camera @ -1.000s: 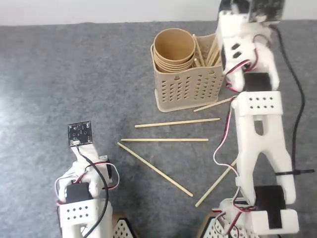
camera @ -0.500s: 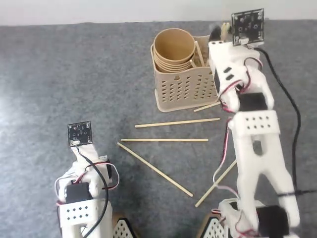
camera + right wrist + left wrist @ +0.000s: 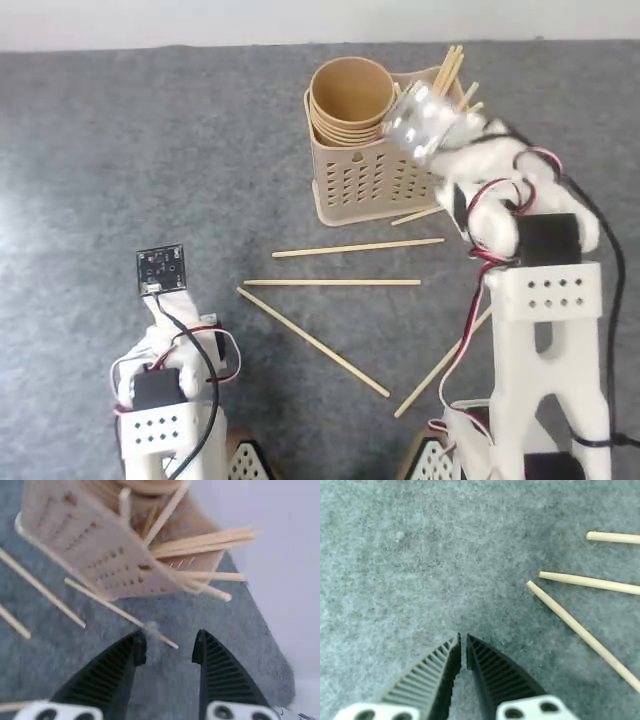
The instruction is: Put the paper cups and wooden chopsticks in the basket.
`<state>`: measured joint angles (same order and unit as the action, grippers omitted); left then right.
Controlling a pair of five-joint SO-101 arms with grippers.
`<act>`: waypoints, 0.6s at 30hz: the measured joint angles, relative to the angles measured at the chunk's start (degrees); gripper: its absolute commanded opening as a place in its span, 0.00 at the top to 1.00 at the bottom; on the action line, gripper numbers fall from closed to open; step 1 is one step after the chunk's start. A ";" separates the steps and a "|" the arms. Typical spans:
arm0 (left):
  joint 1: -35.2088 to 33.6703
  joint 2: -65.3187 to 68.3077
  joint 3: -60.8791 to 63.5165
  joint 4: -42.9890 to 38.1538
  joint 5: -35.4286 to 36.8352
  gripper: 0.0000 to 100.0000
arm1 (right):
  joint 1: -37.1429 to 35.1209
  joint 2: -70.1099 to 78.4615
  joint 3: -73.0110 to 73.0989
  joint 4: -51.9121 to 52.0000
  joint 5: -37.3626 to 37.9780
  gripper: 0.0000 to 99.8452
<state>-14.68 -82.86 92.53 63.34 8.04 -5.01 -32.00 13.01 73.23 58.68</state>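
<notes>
At the far side of the counter (image 3: 150,150) in the high view, the basket (image 3: 380,170) stands upright. A nested stack of paper cups (image 3: 350,95) fills its left part, and a bundle of wooden chopsticks (image 3: 452,68) fans past its right far rim. Loose chopsticks (image 3: 332,282) lie scattered on the near side of the basket, and one slanted chopstick (image 3: 420,214) lies just beside its base. The right arm (image 3: 525,240) crowds the basket's right wall. The left arm (image 3: 165,385) sits well apart from the basket, with wide bare counter between them.

In the left wrist view, the left tool (image 3: 461,647) is all but closed (only a slit between the jaws) and grips nothing. Three loose chopstick ends lie near it.

In the right wrist view, the right tool (image 3: 167,642) hangs spread and empty just off the basket wall, over the slanted chopstick, while the bundle pokes out of the basket.

A second ago the right arm's wrist was over the basket's right part. It has since drawn back toward the near side, and the bundle now fans out past the rim. The loose chopsticks and the left arm have not shifted.
</notes>
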 measured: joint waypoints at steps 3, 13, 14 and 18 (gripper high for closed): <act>0.00 0.00 0.00 0.00 0.00 0.99 | 3.34 2.02 0.00 4.84 7.21 0.84; 0.00 0.00 0.00 0.00 0.00 0.99 | 4.40 9.05 12.22 -2.73 15.74 0.84; 0.00 0.00 0.00 0.00 0.00 0.99 | 4.48 9.05 15.30 -5.98 16.70 0.84; 0.00 0.00 0.00 0.00 0.00 0.99 | 6.51 9.41 28.75 -22.86 19.60 0.84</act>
<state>-14.68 -82.86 92.53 63.34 8.04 1.49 -22.59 41.76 50.37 78.29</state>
